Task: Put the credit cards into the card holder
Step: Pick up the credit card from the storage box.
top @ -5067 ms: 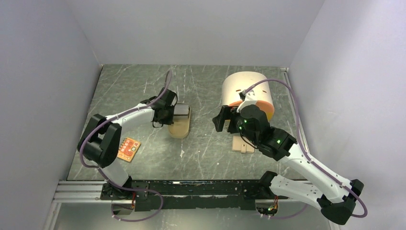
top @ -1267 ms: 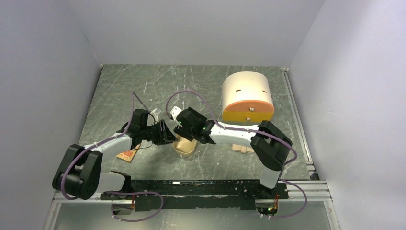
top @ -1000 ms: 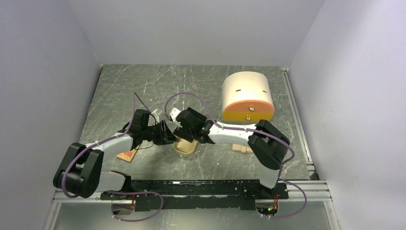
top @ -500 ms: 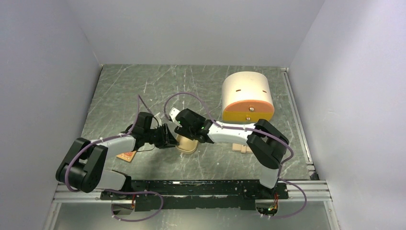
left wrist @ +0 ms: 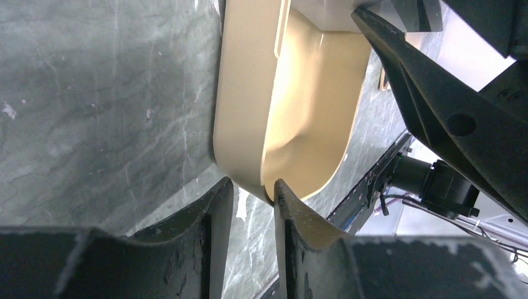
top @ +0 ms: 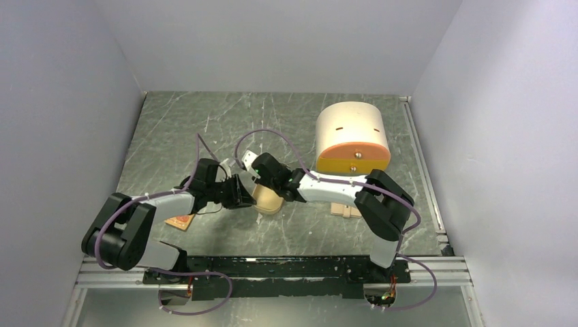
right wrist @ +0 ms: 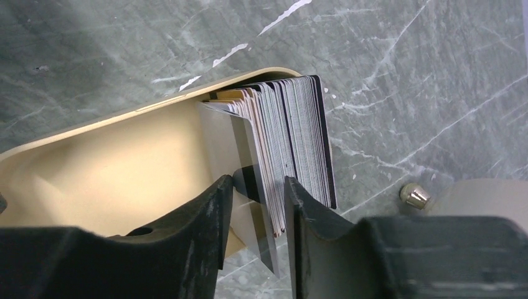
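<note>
Compared with the earliest overhead view, both arms have converged on the tan tray (top: pixel 271 199). The right arm has swung away from the cream box (top: pixel 351 129), and the tray sits slightly nearer and further right.

Overhead view:
- The left hand (top: pixel 247 195) meets the tray's left side.
- The right hand (top: pixel 260 181) reaches in over its far end.
- The card holder (top: pixel 346 211) lies flat on the tabletop (top: pixel 177 129), partly hidden under the right forearm and well apart from the tray.
- The orange dotted piece (top: pixel 180 221) lies beside the left forearm.

Left wrist view:
- The left hand (left wrist: pixel 252 205) has its fingers (left wrist: pixel 205 237) close together, with a narrow gap between them.
- The fingers straddle the rounded end wall of the tray (left wrist: pixel 249 93). One is outside and one is at the rim.
- I cannot tell whether they actually clamp it.

Right wrist view:
- The credit cards (right wrist: pixel 292 137) stand on edge as a packed stack at one end of the tray (right wrist: pixel 124 174).
- The right hand (right wrist: pixel 258 187) has its fingers (right wrist: pixel 199 237) on either side of the front few cards, with the rest of the stack outside the right finger.
- I cannot tell whether the fingers press the cards.
</note>
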Controlling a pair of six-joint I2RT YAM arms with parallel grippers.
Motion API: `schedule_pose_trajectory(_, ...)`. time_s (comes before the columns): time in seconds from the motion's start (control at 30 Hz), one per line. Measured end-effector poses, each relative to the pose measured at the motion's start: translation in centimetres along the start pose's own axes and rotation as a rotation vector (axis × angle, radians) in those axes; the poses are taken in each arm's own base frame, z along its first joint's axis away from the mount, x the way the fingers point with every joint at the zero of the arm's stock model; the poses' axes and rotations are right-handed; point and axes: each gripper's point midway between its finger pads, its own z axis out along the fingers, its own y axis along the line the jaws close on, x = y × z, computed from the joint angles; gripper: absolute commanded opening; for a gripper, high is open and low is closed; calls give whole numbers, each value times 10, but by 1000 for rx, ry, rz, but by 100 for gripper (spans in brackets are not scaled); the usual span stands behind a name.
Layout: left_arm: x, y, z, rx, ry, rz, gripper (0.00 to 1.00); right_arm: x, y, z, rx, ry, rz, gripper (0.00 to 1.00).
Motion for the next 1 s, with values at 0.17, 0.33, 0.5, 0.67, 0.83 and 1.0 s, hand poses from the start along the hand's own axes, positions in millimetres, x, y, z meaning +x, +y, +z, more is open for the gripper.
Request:
schedule_pose_trajectory(0.17,-3,-1,3,9,-4,-7,33,-1,1,-1,-8,-1,-1,28)
schedule_pose_trajectory(0.33,-6,-4,7,20,-8,-18,32,-4,-2,-4,-6,-7,3,20)
schedule_pose_trajectory(0.5,-9,-5,9,23,-14,-22,33,-7,-3,-9,-25,-10,12,8)
schedule_pose_trajectory(0.67,-11,-5,9,18,-19,-23,33,-11,-2,-19,-54,-23,25,0)
schedule_pose_trajectory(0.83,-15,-6,7,-3,-30,-24,35,-15,-5,-30,-85,-35,57,0)
schedule_pose_trajectory(1.0,-37,-24,-6,-17,-91,32,40,-23,-7,-49,-123,-55,126,0)
